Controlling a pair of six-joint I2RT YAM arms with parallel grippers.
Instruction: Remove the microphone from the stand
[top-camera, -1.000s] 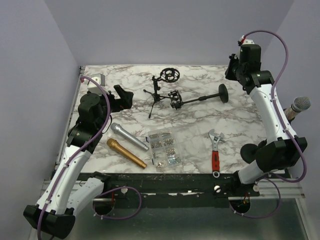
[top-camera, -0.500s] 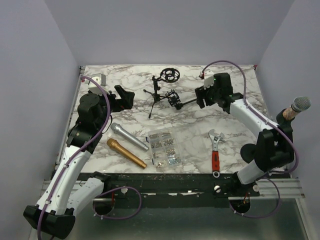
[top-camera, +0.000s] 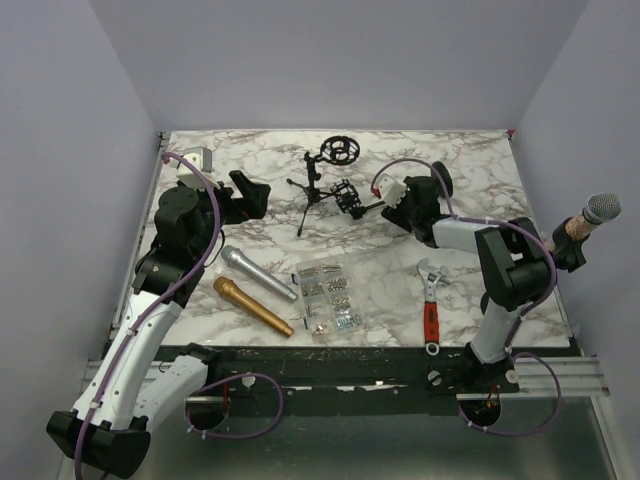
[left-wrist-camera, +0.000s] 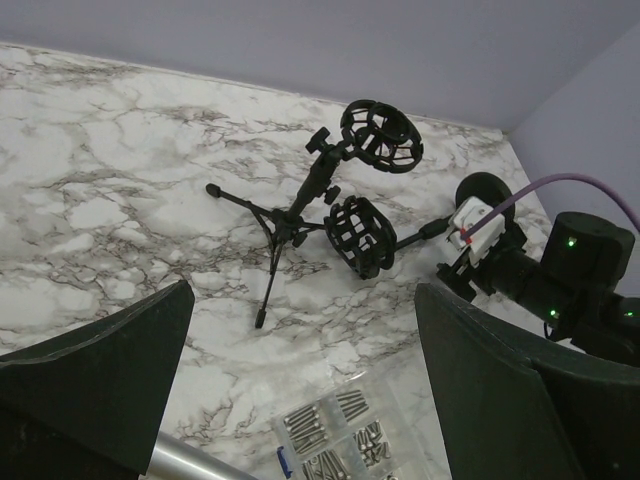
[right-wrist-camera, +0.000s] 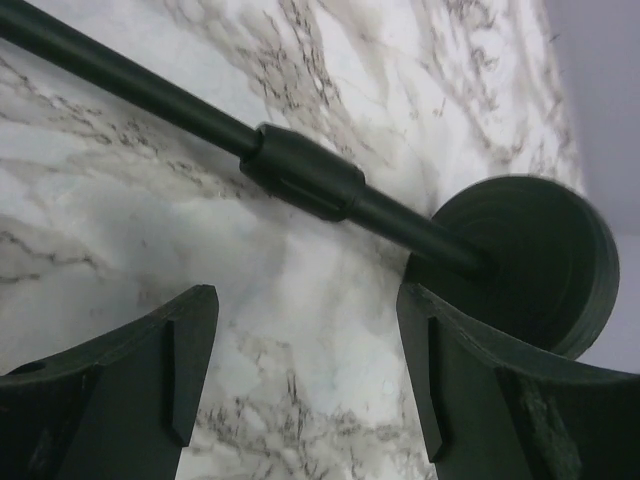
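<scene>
— Swung the right gripper (right-wrist-camera: 305, 320) down and in from the far right corner inside the last second; still moves it low over the table (top-camera: 390, 270), just beside the round-base stand (right-wrist-camera: 300, 172).
— Keeps those fingers spread, gripping nothing. Shows the stand's pole and collar just beyond the fingertips, not between them, disc base at the pole's far end.
— Leaves that stand lying flat on the marble, shock mount (left-wrist-camera: 358, 232) at its other end, just beside the tripod stand (left-wrist-camera: 300, 205).
— Hasn't budged the left gripper (left-wrist-camera: 302, 295): hovers it above the table's left side, fingers wide apart, holding nothing.
— And the microphones?
— Count three. Find the mesh-headed microphone (top-camera: 598, 209) tilted past the table's right edge, well apart from both grippers, lower end lost in something dark; cannot tell what holds it. Find the silver microphone (top-camera: 258, 272) and the gold microphone (top-camera: 252, 306) lying side by side on the marble near the left arm, close to the screw box (top-camera: 330, 295), with the wrench (top-camera: 431, 305) further right.
</scene>
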